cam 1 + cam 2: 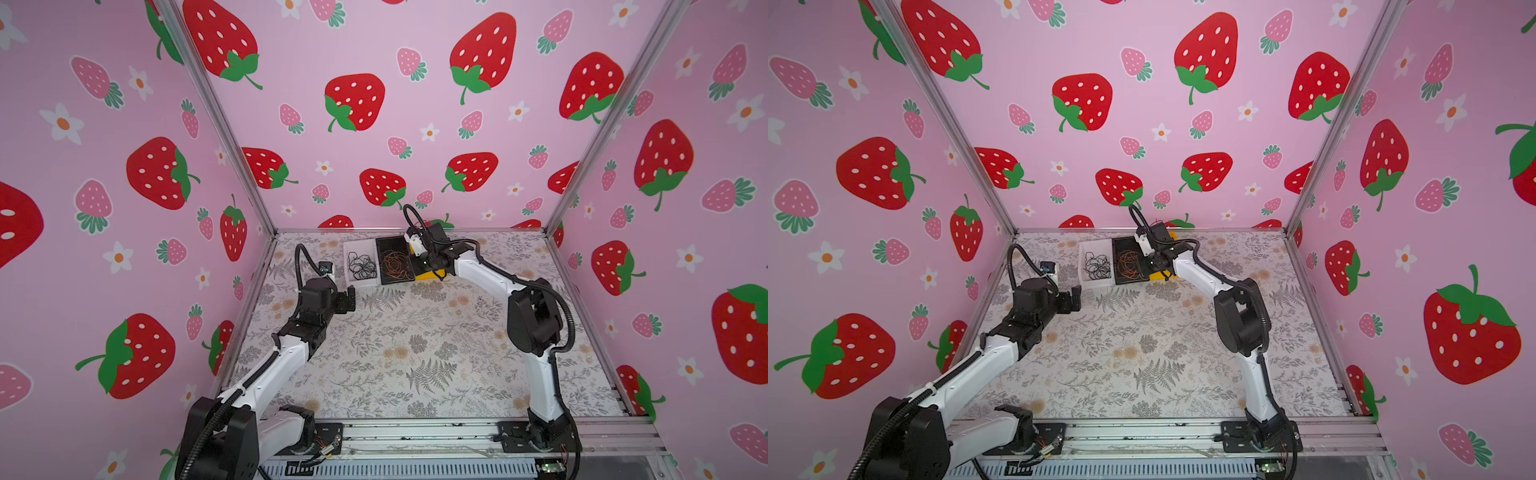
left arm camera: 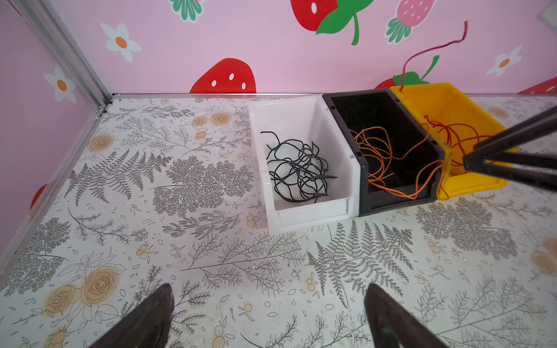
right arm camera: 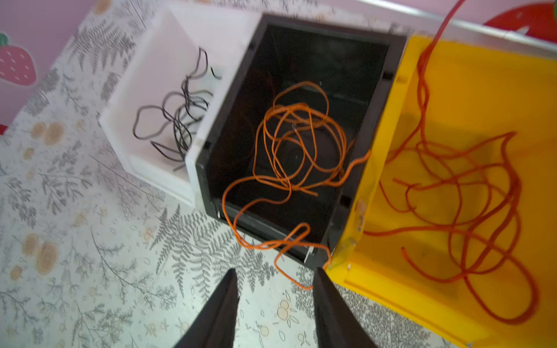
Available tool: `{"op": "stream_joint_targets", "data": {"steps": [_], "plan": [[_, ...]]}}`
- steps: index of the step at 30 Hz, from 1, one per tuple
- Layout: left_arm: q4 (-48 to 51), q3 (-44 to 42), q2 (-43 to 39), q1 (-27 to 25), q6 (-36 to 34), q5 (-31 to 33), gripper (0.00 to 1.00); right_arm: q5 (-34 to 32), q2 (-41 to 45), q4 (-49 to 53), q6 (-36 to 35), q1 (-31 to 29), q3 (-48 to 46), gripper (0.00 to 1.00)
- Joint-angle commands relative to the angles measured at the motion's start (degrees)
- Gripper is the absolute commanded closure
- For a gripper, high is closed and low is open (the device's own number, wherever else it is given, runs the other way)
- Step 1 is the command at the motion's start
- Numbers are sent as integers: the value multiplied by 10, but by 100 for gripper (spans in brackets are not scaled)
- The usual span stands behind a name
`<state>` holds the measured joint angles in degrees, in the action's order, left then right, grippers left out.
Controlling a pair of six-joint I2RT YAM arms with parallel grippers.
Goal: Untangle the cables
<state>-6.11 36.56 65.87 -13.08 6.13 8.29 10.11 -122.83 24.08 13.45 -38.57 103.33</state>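
Hanging low over the tabletop, just in front of the seam where the black bin meets the yellow bin, the right gripper has its two dark fingers parted by a moderate gap. Bare patterned surface shows between them and nothing is clamped there. The orange cables lie mostly as a loose coil inside the black bin, but one long loop spills over its front lip onto the tabletop and curls right up beside one fingertip. Whether it touches, I cannot tell. In the yellow bin, on the right of the row, the red cables sprawl in wide loops, and one strand rises out of the bin's back corner against the strawberry wall. On the other side of the black bin stands the white bin, holding the black cables in a small knotted bundle. The three bins sit touching side by side along the far edge of the tabletop, slightly left of its middle in both top views. Farther out, toward the left edge, the left gripper hangs above the tabletop with its fingers spread as wide as they go. It grips nothing and points toward the front of the white bin — near it, not touching.
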Motion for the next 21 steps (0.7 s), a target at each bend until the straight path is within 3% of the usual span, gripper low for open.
{"op": "stream_joint_targets", "data": {"steps": [1, 7, 16, 21], "plan": [[6, 19, -5, 4, -1, -13, 1, 14, 3, -7, 7, -5, -9, 61], [19, 20, -11, 5, -3, -10, 0, 24, -22, -49, 3, -10, -11, 65], [31, 16, -28, 10, -16, -6, 0, 15, -97, -12, 16, -11, 83, 67], [31, 12, -28, 11, -15, -6, 0, 19, -94, -47, 15, -14, 82, 74]]}}
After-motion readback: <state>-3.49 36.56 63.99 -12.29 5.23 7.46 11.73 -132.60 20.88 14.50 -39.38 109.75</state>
